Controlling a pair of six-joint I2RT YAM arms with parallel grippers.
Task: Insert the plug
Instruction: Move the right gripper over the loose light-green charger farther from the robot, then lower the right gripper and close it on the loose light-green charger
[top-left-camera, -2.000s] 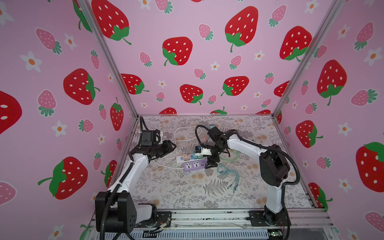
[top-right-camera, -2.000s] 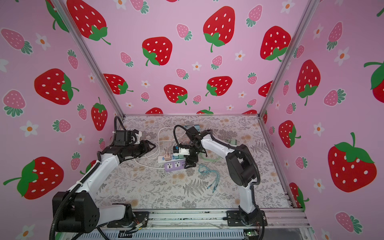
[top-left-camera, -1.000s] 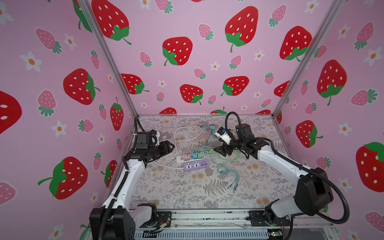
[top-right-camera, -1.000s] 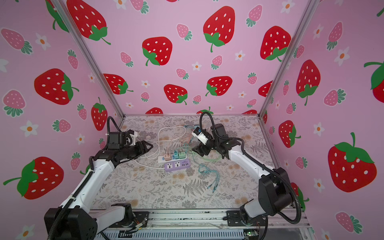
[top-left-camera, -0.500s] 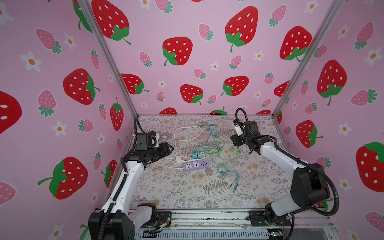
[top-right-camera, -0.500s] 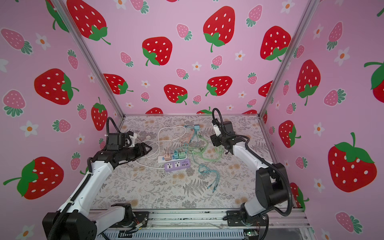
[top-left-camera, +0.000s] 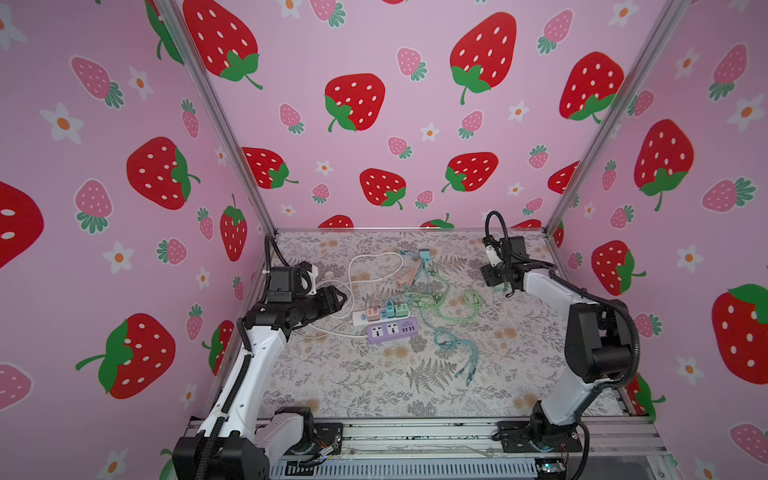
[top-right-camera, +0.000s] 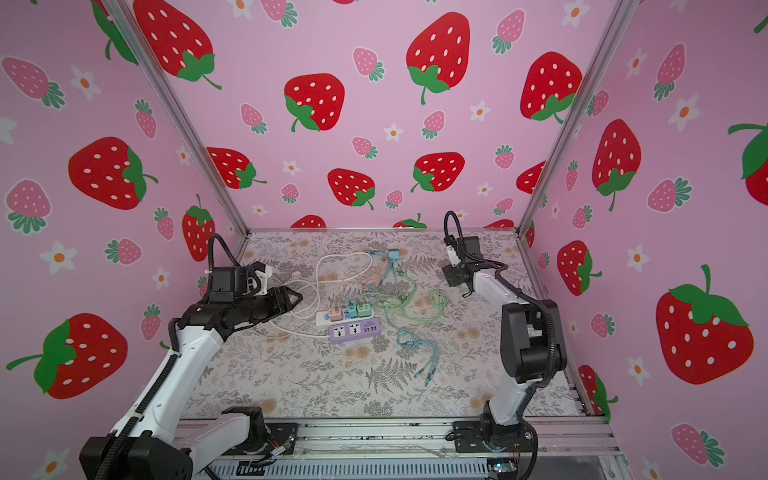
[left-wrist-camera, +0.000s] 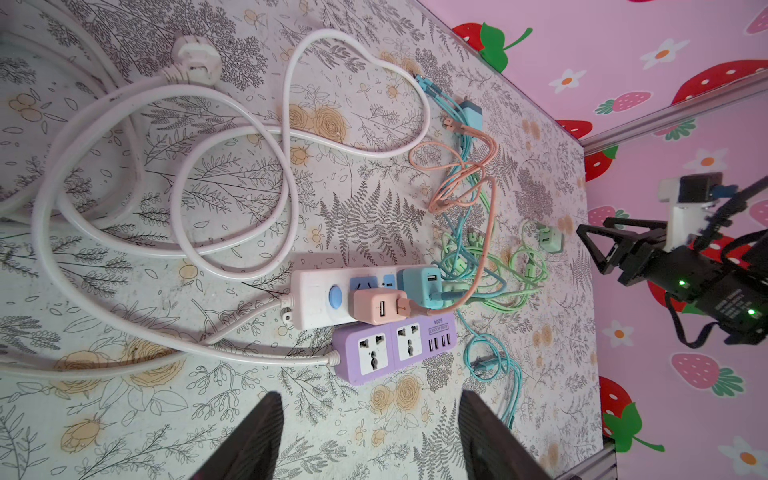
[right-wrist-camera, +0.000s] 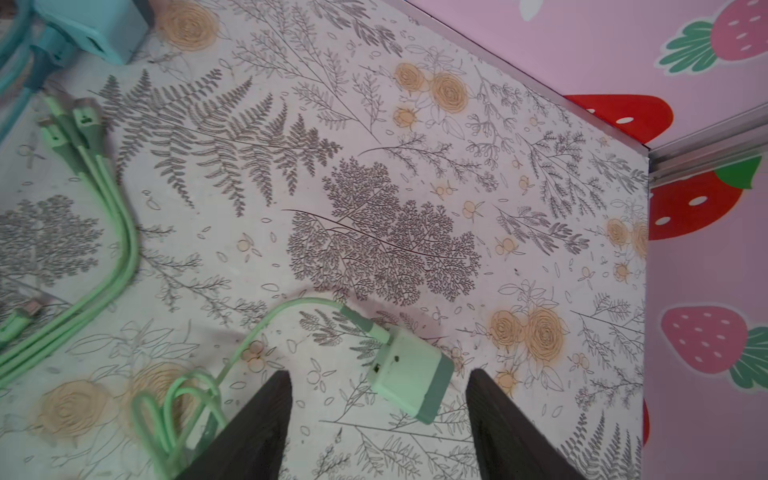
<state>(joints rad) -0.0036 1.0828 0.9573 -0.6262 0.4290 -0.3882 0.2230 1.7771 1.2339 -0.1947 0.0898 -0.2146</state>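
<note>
Green charger plug (right-wrist-camera: 409, 374) flat on desk (right-wrist-camera: 374, 187), bare desk out to wall edge. Right fingers (right-wrist-camera: 257, 436) spread, empty, plug just ahead between tips. Left fingers (left-wrist-camera: 249, 444) spread, empty, short of purple power strip (left-wrist-camera: 395, 349).

A robot test cell in a lab rather than a home: pink strawberry-printed wall panels (top-left-camera: 374, 50) in bare aluminium frame posts (top-left-camera: 217, 120) box in a floral-print desk (top-left-camera: 353, 386). Two white-and-black robot arms (top-left-camera: 257, 353) are bolted to an aluminium rail (top-left-camera: 415, 434) along its near edge.
</note>
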